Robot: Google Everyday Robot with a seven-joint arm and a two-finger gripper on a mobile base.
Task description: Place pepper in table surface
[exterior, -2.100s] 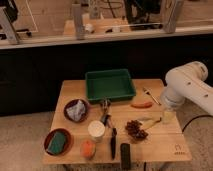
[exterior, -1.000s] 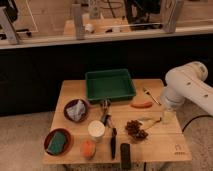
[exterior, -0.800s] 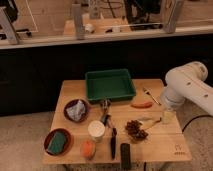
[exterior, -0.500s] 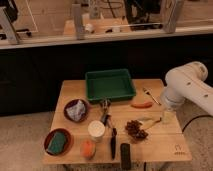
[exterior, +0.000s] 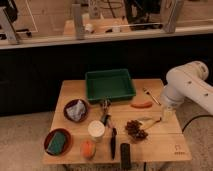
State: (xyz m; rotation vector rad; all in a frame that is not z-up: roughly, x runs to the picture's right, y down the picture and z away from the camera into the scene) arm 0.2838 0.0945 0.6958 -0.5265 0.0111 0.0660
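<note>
The slim orange-red pepper [exterior: 141, 105] lies on the light wood table surface [exterior: 160, 142], just right of the green tray's front corner. My white arm comes in from the right. Its gripper [exterior: 167, 112] hangs over the table's right side, a little right of and below the pepper, and looks apart from it. The arm's body hides part of the gripper.
A green tray [exterior: 110, 85] stands at the back middle. A bowl with crumpled material [exterior: 76, 110], a bowl with a green sponge [exterior: 58, 142], a round orange fruit [exterior: 88, 148], a white cup [exterior: 96, 129], black tools [exterior: 113, 142], a brown cluster [exterior: 136, 129] and a yellowish stick [exterior: 150, 120] are on the table.
</note>
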